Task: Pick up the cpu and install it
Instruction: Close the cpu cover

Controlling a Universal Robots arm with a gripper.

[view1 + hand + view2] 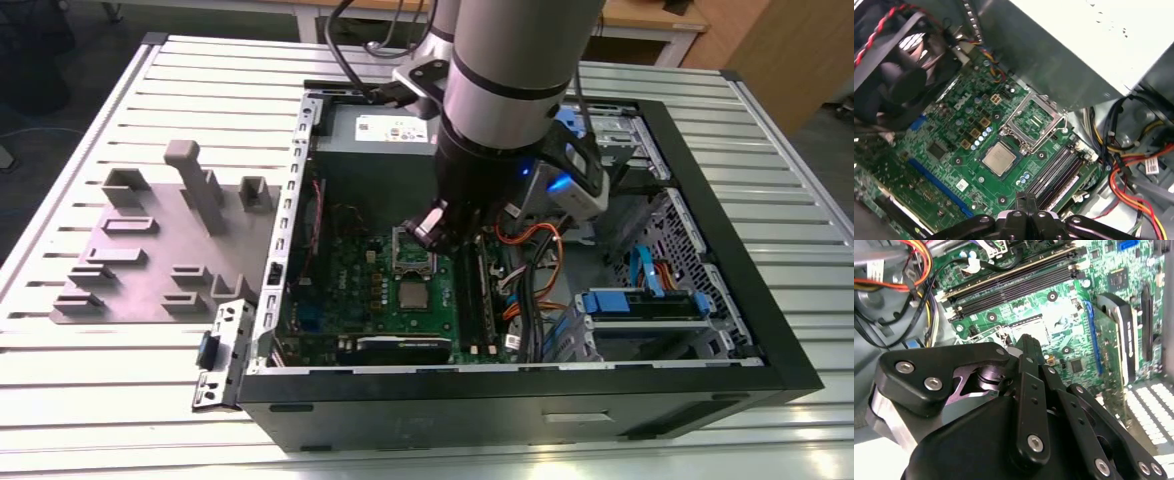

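Note:
The cpu (1000, 158) is a small silver square lying flat on the green motherboard (949, 165), beside the raised shiny socket frame (1034, 120). The exterior view shows the cpu (415, 297) just below the socket frame (411, 252), inside the open computer case. My gripper (431, 231) hangs over the socket frame, a little above the board. Its black fingertips (1022, 202) are pressed together with nothing between them, a short way from the cpu. In the second wrist view the gripper (1028, 344) points down at the socket area, which it partly hides.
The case's metal wall (287, 250) surrounds the board. A grey power supply (380, 130) sits at the back, orange and black cables (534, 245) and a blue drive cage (641, 300) on the exterior view's right. Memory slots (1054, 172) and a fan (899, 75) flank the socket. Grey slotted blocks (160, 250) stand outside.

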